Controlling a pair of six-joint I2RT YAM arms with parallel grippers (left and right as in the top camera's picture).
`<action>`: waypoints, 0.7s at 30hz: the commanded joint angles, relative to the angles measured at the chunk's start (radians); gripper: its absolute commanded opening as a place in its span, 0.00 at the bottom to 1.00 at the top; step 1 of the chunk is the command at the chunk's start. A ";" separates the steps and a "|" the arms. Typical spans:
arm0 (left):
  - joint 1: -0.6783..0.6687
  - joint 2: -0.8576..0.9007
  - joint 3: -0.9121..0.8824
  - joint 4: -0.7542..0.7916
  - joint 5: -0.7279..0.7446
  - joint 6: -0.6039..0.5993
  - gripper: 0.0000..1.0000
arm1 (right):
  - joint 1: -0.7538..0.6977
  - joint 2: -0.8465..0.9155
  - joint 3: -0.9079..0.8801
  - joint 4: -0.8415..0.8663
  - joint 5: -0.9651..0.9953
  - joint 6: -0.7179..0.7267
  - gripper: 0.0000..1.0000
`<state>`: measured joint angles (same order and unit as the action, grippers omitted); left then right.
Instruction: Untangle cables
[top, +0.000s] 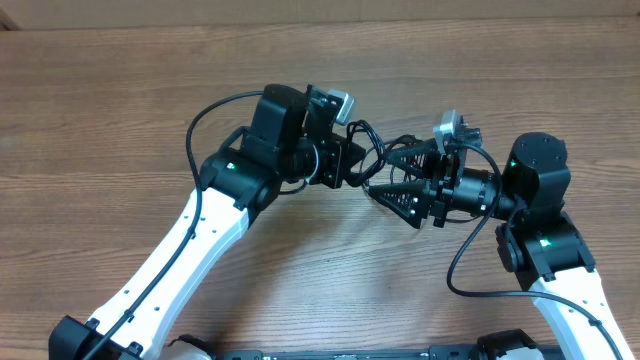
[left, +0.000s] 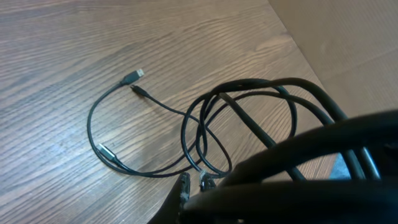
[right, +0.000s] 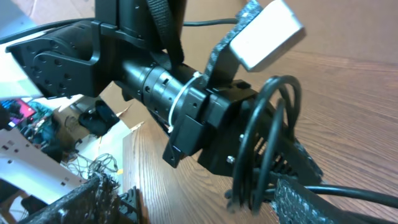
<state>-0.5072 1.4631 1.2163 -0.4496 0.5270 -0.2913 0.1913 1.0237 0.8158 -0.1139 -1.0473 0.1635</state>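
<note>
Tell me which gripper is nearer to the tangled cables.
Left. The left gripper is shut on the cables, with loops hanging from its jaws. The right gripper is open just beside them, facing the left one, not gripping.

The brown wood-grain table is bare along its far edge, across the left side and in the near middle, so a gripper could pass freely there. The centre is crowded. The left gripper, clamped on the thin black cables, faces the wide-spread right gripper just beside it, and cable loops fill the gap between them. The white-and-black left arm bars the near left diagonally. In the left wrist view, loops of the held black cable arch across the near right.
</note>
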 joint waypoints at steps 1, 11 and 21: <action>-0.044 -0.002 0.015 0.005 -0.013 -0.024 0.04 | 0.004 -0.013 0.005 0.016 -0.060 -0.016 0.78; -0.069 -0.002 0.015 0.021 -0.059 -0.055 0.04 | 0.004 -0.013 0.005 -0.008 -0.126 -0.016 0.04; -0.068 -0.002 0.015 0.043 -0.067 -0.053 0.04 | 0.004 -0.013 0.005 -0.059 -0.188 0.015 0.04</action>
<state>-0.5819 1.4628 1.2163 -0.4301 0.4900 -0.3161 0.1898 1.0241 0.8150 -0.1726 -1.1221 0.1608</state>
